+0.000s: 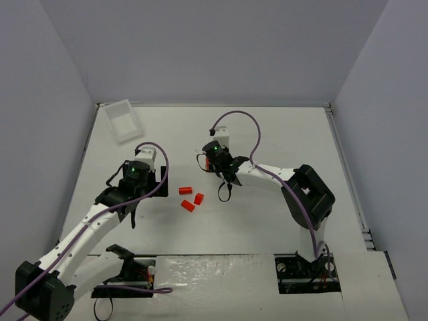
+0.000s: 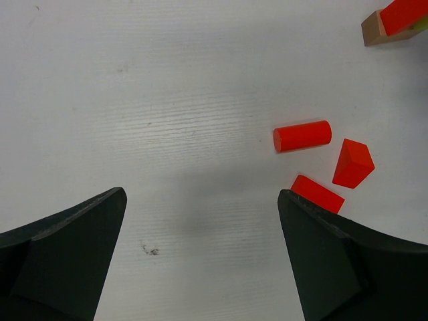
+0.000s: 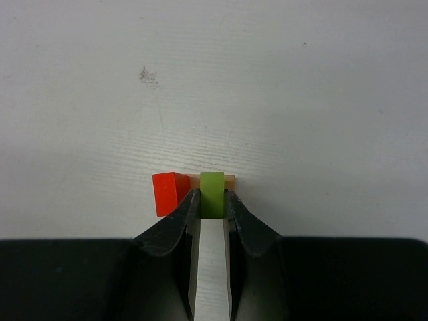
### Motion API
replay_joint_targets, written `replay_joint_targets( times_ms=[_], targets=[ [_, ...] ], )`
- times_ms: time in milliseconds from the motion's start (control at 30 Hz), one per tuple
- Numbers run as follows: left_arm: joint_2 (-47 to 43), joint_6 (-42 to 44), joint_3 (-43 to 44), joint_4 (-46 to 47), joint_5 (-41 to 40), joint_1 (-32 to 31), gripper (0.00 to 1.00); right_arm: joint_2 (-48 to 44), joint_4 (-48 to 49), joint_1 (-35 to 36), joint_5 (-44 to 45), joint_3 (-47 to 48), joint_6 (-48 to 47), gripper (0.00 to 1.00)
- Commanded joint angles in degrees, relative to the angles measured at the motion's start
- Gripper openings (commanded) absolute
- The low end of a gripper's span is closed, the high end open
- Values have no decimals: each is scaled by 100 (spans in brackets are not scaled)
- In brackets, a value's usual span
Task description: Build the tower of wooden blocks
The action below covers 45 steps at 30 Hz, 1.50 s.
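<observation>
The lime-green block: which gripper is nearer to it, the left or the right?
Right. The right gripper is shut on the lime-green block. The left gripper is open and apart from it, next to the loose red blocks.

Between the right gripper (image 3: pixel 212 202) fingers a held block (image 3: pixel 212 189), second block (image 3: pixel 168 192) just beside its left finger, base plank (image 3: pixel 230 179) behind both blocks, cylinder (image 2: pixel 302 136), wedge (image 2: pixel 353 162) and bar (image 2: pixel 318 193) clustered ahead-right of the left gripper (image 2: pixel 202 194), bar nearest its right finger, tray (image 1: pixel 124 120) well apart from both grippers
</observation>
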Motion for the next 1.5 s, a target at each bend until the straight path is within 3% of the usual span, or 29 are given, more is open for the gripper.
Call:
replay_joint_targets(
  times_ms=[0,1467],
  targets=[
    [-55,83,126,296,-3,41,96,-15,304,30,314,86,-16,4],
    [-63,65,108,358,138,85,96,-30,302,98,422,193,-106,18]
  ],
)
